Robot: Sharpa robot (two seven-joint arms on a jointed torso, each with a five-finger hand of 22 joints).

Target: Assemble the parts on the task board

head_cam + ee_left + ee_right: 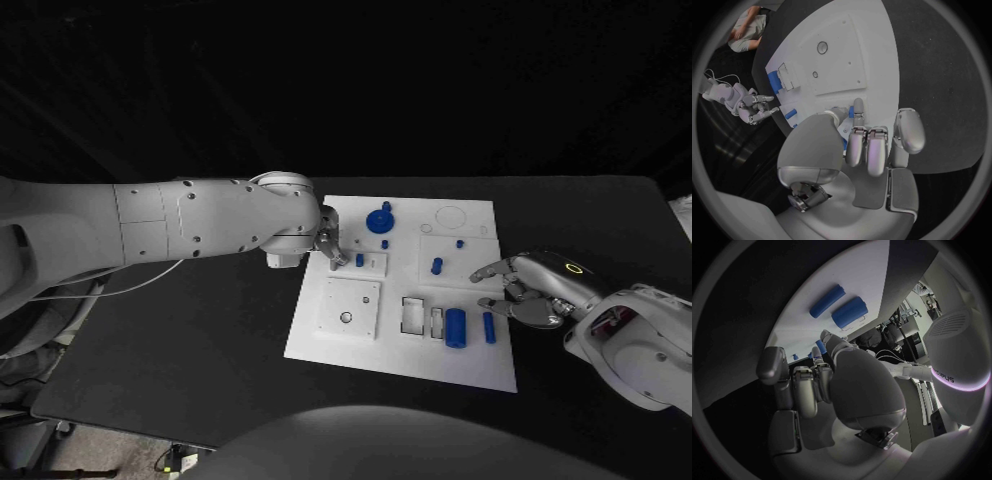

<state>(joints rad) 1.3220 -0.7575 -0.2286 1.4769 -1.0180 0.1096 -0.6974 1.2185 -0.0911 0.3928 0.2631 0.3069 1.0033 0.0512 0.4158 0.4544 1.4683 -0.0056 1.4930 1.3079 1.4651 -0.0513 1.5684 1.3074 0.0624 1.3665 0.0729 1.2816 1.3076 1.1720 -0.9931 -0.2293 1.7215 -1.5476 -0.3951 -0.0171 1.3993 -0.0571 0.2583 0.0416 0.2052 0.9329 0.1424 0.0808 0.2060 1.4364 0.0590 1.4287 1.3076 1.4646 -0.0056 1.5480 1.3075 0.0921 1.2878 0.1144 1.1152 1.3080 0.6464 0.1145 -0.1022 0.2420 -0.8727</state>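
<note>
The white task board lies mid-table. On it are a blue round part, several small blue pegs such as one, a thick blue cylinder and a thin blue rod. My left hand hangs over the board's left side. Its fingertips are right beside a small blue peg standing in an oblong block; whether they grip it is unclear. My right hand hovers at the board's right edge, holding nothing, one finger reaching toward the board. The cylinder and rod lie just on the near side of it.
A square plate with a round hole takes up the board's near-left part, with two rectangular slots to its right. A ring outline marks the far right corner. Black table surrounds the board. A thin cable hangs under my left arm.
</note>
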